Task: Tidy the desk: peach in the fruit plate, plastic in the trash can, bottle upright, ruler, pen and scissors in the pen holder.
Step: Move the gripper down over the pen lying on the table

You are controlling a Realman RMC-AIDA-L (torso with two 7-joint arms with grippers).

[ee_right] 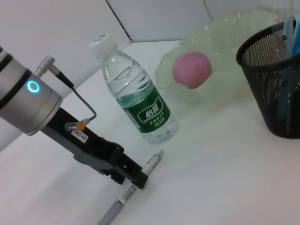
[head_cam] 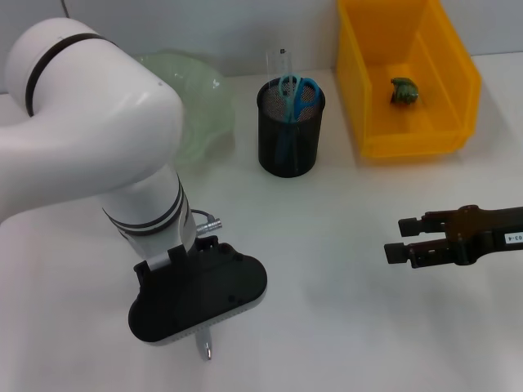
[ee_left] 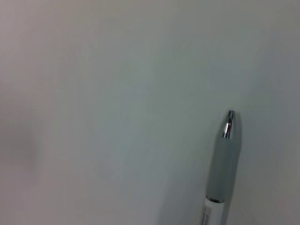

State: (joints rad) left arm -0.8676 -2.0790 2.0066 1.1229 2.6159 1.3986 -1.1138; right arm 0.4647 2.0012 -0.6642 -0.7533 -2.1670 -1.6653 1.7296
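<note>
My left gripper [head_cam: 198,304] is low over the front left of the table and part open just above the grey pen [ee_right: 140,177], which lies at table level; the pen's tip pokes out below it [head_cam: 205,349] and shows at the lower right of the left wrist view [ee_left: 224,159]. The right wrist view shows that gripper [ee_right: 131,180] across the pen. My right gripper [head_cam: 402,239] hovers open and empty at the right. The peach [ee_right: 191,69] sits in the green fruit plate [head_cam: 204,94]. The water bottle [ee_right: 137,96] stands upright. The black mesh pen holder [head_cam: 289,135] holds blue scissors [head_cam: 297,91] and a clear ruler [head_cam: 280,61].
A yellow bin [head_cam: 453,77] stands at the back right with a crumpled green piece of plastic [head_cam: 403,91] inside. My left arm's white body [head_cam: 90,139] hides the bottle and most of the left side in the head view.
</note>
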